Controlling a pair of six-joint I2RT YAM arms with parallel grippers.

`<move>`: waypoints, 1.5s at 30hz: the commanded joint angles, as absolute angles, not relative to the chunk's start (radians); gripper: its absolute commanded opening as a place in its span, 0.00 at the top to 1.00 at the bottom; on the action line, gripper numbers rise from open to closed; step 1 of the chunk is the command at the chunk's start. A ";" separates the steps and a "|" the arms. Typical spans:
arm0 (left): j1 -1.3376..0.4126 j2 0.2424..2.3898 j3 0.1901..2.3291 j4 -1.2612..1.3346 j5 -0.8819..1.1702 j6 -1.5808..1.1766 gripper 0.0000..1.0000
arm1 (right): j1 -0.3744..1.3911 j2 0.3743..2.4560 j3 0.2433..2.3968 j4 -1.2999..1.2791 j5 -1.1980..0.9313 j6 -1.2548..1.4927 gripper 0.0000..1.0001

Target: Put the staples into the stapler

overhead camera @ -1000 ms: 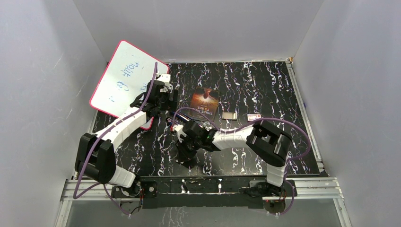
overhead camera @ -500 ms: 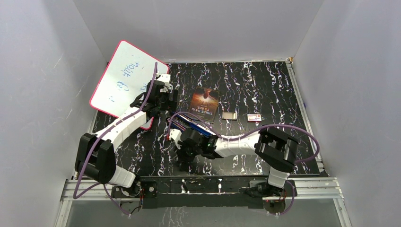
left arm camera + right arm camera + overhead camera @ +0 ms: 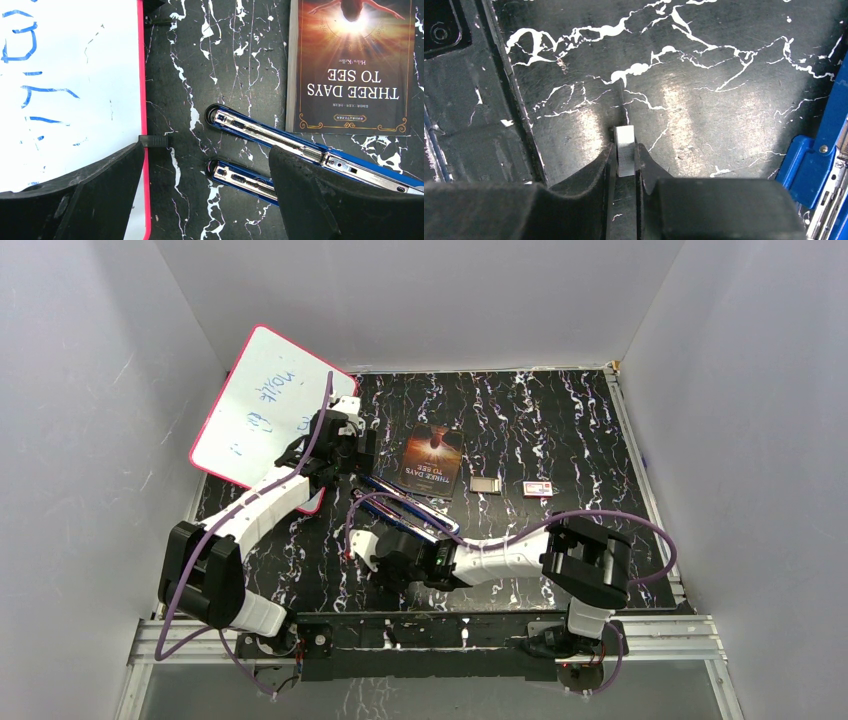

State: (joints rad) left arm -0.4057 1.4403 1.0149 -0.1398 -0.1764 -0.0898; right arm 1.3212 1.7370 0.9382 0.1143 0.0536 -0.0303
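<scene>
The blue stapler [image 3: 405, 508] lies opened out flat on the black marbled table, its two long arms [image 3: 280, 142] showing metal channels. My right gripper [image 3: 625, 152] is shut on a short silvery strip of staples [image 3: 625, 145], held just above the table, in front of the stapler. In the top view the right gripper [image 3: 360, 545] sits near the front, in front of the stapler. My left gripper [image 3: 205, 195] hangs open over the stapler's front ends, nothing between its fingers. More staples [image 3: 486, 484] lie right of the book.
A book [image 3: 432, 460] lies just behind the stapler. A pink-edged whiteboard [image 3: 265, 405] leans at the back left, beside my left gripper [image 3: 345, 445]. A small red-and-white box [image 3: 538, 488] lies to the right. The black base plate's edge [image 3: 519, 100] is close to the right gripper.
My right gripper has turned in place with the staples, uncovering the opened stapler. The left arm has not moved.
</scene>
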 commanded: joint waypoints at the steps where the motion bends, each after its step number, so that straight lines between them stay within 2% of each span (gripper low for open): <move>1: -0.403 1.405 1.040 -0.151 -0.186 -0.091 0.06 | 1.332 1.736 0.941 0.147 0.055 -0.055 0.73; 17: -0.403 1.406 1.038 -0.151 -0.181 -0.091 0.06 | 1.280 1.674 0.895 0.208 -0.057 0.000 0.62; 25: -0.403 1.410 1.038 -0.151 -0.179 -0.090 0.06 | 1.252 1.628 0.765 0.395 -0.110 0.034 0.43; 28: -0.403 1.411 1.038 -0.150 -0.177 -0.089 0.06 | 1.252 1.623 0.726 0.483 -0.121 0.046 0.40; 37: -0.403 1.414 1.040 -0.151 -0.173 -0.090 0.06 | 1.273 1.647 0.539 0.795 -0.054 0.028 0.35; 45: -0.403 1.420 1.040 -0.150 -0.174 -0.087 0.06 | 1.332 1.735 0.465 0.963 0.066 -0.021 0.37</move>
